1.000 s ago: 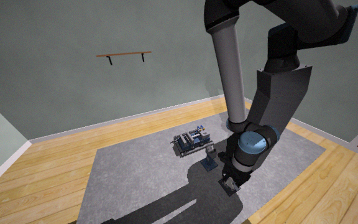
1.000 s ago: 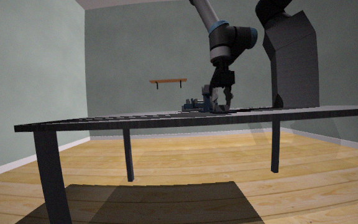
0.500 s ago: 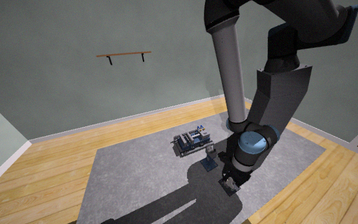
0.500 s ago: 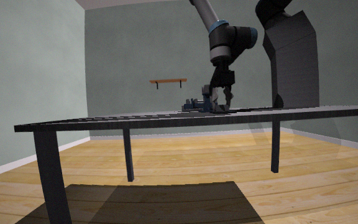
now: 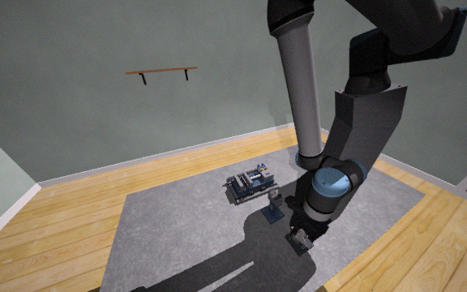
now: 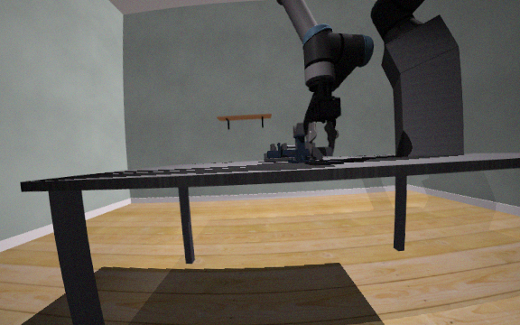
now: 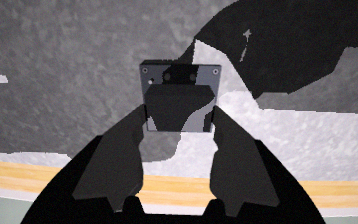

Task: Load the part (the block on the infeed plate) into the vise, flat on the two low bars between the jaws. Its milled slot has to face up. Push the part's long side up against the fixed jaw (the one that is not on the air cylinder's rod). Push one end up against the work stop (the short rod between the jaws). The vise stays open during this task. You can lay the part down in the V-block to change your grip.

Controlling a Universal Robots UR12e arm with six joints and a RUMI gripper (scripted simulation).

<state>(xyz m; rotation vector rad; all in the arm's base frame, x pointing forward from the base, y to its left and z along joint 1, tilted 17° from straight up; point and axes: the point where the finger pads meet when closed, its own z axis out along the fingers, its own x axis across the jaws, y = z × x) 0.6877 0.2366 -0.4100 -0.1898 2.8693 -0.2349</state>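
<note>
My gripper is shut on the part, its two fingers on opposite sides. The part is a dark-looking block in the wrist view and light grey in the top view. It is held just above the square infeed plate and covers much of it. Its slot cannot be made out. The vise stands open farther back, with grey jaws on a blue body. The V-block is on a blue stand between vise and infeed plate, and is empty.
The V-block stand's blue base lies close to the infeed plate, towards the vise. A long rail runs along the vise's near side. The arm's shadow covers much of this area of the grey table top.
</note>
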